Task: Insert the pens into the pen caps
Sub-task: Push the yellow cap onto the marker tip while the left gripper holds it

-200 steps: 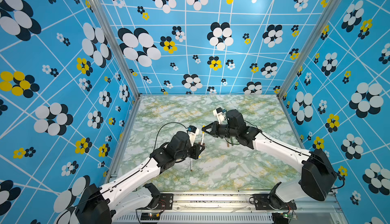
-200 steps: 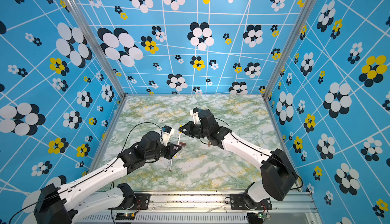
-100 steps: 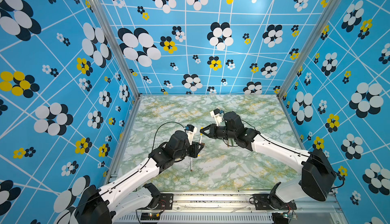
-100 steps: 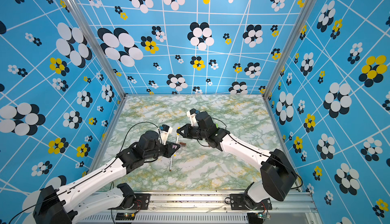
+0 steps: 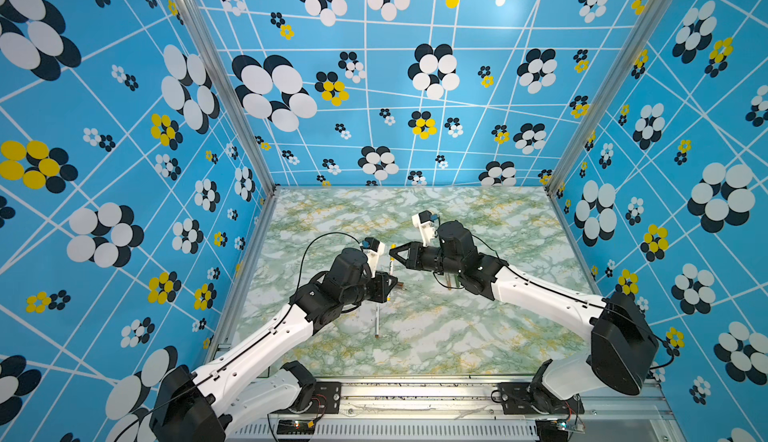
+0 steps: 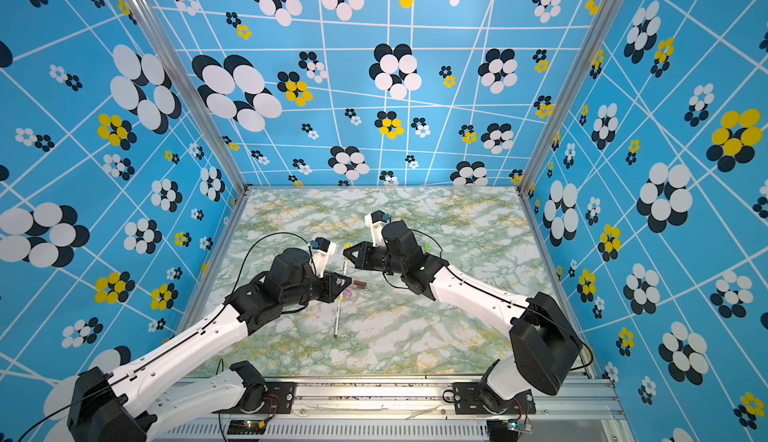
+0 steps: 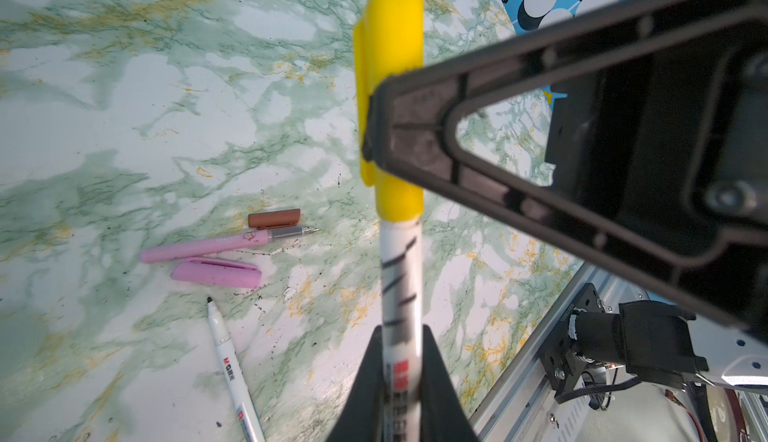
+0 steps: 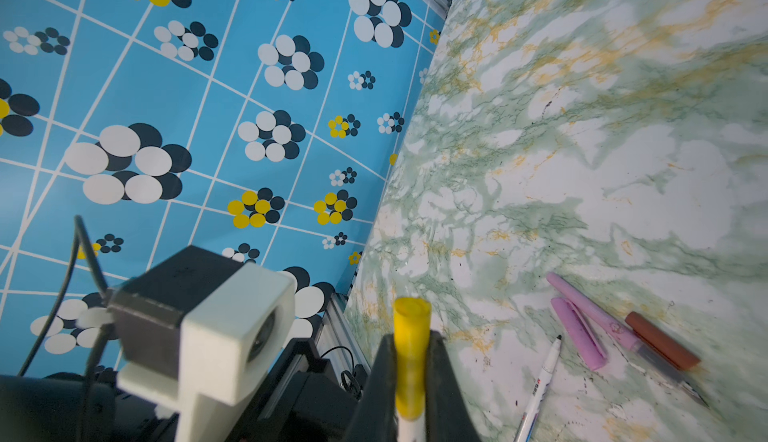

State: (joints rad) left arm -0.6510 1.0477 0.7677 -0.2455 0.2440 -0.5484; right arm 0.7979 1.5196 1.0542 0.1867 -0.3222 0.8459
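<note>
— As we read a top view from the left, what comes first?

— Left of centre, the left gripper, its black jaws clenched on the thin white marker pen with black lettering, held clear above the green-veined marble tabletop.

— And at that pen's far end?

— We find the short yellow plastic cap sitting over it, upper middle of the left wrist view. How deep the pen goes in, we cannot tell. From the right, the right gripper is clamped around that cap.

— What do we see lying loose?

— Left of middle in the left wrist view, the uncapped pink pen, with the pink plastic cap just below it. Lower down lies a second white marker pen with a bare black tip. Rightmost, the stubby brown cap lies alongside the pink pen's grey nib section. All four rest on the tabletop.
</note>
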